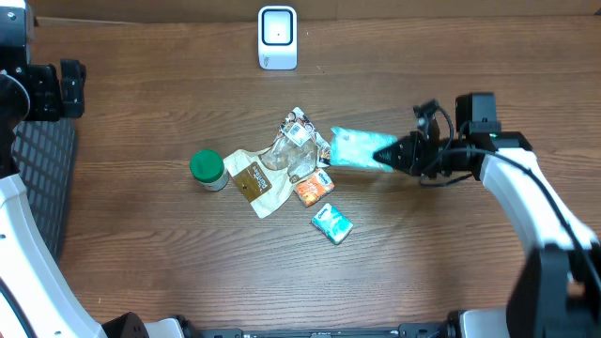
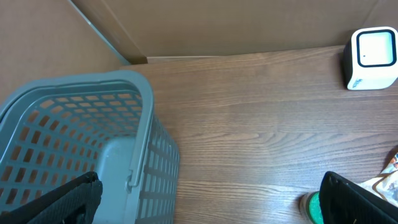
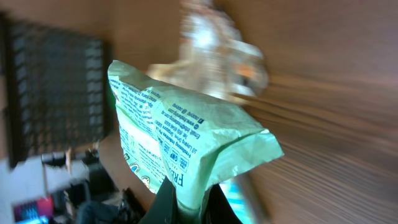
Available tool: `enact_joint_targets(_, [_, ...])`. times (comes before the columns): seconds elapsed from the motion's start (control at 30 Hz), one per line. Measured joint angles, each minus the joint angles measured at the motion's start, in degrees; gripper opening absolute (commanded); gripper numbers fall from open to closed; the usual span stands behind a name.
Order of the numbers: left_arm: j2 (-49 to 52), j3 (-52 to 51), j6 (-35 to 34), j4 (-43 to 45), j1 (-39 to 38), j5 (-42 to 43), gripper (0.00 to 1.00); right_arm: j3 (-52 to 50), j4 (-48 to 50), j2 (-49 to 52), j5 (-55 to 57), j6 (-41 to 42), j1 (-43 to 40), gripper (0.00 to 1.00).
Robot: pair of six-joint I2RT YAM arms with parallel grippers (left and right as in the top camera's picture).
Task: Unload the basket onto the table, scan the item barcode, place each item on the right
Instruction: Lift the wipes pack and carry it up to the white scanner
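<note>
Green packet (image 1: pixel 355 148), pinched in right gripper (image 1: pixel 387 156) — left gripper (image 2: pixel 210 186) spread wide

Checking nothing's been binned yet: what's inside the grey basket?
No item shows inside the basket, only slotted walls. Its floor is cut off by the frame and a left gripper finger.

The claw (image 3: pixel 186 202) pinches green packet (image 3: pixel 180 124); wrappers (image 3: pixel 217 62) perhaps behind.

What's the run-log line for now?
left gripper: open, near basket | right gripper: shut on green packet | scanner: far table edge | stage: gripped, not yet scanned
</note>
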Motion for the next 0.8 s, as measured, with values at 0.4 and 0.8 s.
enact_joint_targets(0.4, [0.00,0.00,0.00,0.00,0.00,0.00,0.99,9.31,-3.34,-16.13,-3.61,2.10,7.19,0.04])
enact_joint_targets(0.8, [0.00,0.00,0.00,0.00,0.00,0.00,1.00,10.23,-5.84,-19.37,-1.90,3.45,7.19,0.04])
